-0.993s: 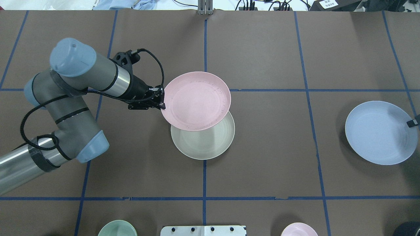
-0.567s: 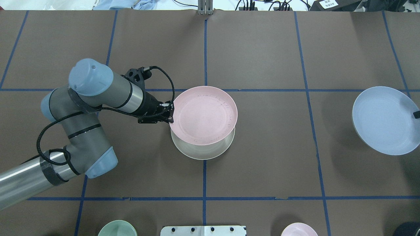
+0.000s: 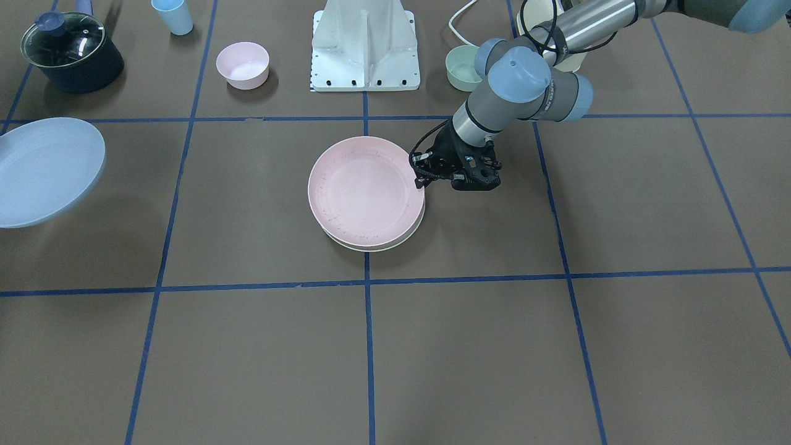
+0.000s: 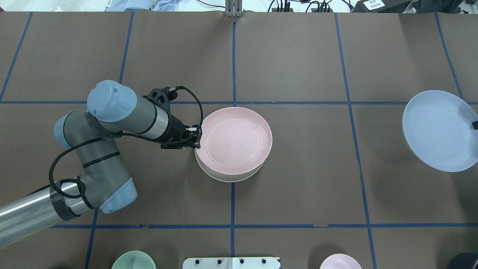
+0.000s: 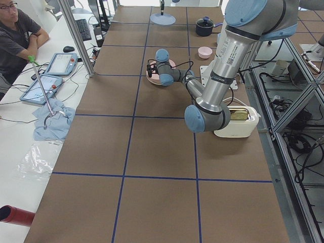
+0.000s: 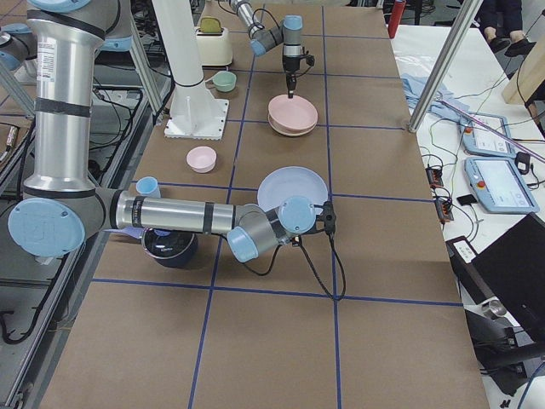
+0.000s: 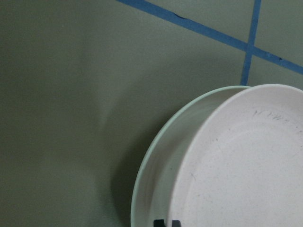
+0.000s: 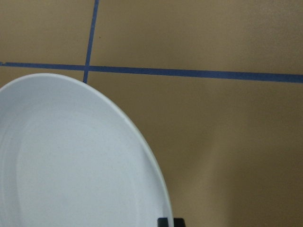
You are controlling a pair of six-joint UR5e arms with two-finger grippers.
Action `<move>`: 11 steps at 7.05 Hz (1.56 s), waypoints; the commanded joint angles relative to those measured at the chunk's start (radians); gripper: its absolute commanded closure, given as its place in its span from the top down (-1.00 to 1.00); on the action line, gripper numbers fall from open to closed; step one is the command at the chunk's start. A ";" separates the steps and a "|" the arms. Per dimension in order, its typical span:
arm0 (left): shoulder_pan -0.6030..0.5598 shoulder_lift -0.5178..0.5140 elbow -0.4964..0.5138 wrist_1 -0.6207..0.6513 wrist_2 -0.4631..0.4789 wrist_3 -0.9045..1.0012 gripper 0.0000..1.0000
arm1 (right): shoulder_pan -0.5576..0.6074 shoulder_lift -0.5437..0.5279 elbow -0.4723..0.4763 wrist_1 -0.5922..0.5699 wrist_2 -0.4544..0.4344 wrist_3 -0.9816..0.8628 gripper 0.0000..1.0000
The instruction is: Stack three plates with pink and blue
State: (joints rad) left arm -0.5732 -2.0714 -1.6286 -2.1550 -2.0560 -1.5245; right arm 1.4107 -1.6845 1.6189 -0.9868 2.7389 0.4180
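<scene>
The left gripper is clamped on the rim of the pink plate, at the edge nearest its own arm. The pink plate sits right over the cream-white plate in the middle of the desk. It's not centred, though. A crescent of cream shows on the robot's side, and the wrist view shows the pink rim crossing over the cream rim at a slight tilt. Whether the two are touching all round, I can't tell.

Well off to the right of the cream-white plate, the right gripper pinches the blue plate by its outer rim. That plate is clear of the desk and tilted, with its shadow below.

Now the dangers. If the left gripper lets go with this offset, the pink plate may land with one edge riding on the cream rim, then rock or slide. The lower finger looks close to the gap between the two plates, so pulling out sideways could drag either plate. The blue plate hangs from a single rim pinch, so a quick swing toward the cream-white plate could make it pivot or slip. And if the right arm arrives while the left is there, they crowd one spot.
</scene>
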 commanded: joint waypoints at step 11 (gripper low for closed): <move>-0.358 0.448 -0.369 0.125 -0.035 0.593 0.99 | -0.681 0.576 0.084 -0.199 -0.529 0.802 -1.00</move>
State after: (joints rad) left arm -0.8901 -1.6807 -1.9745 -2.0318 -2.0929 -0.9991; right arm 0.8187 -1.1925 1.7041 -1.0744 2.2915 1.1858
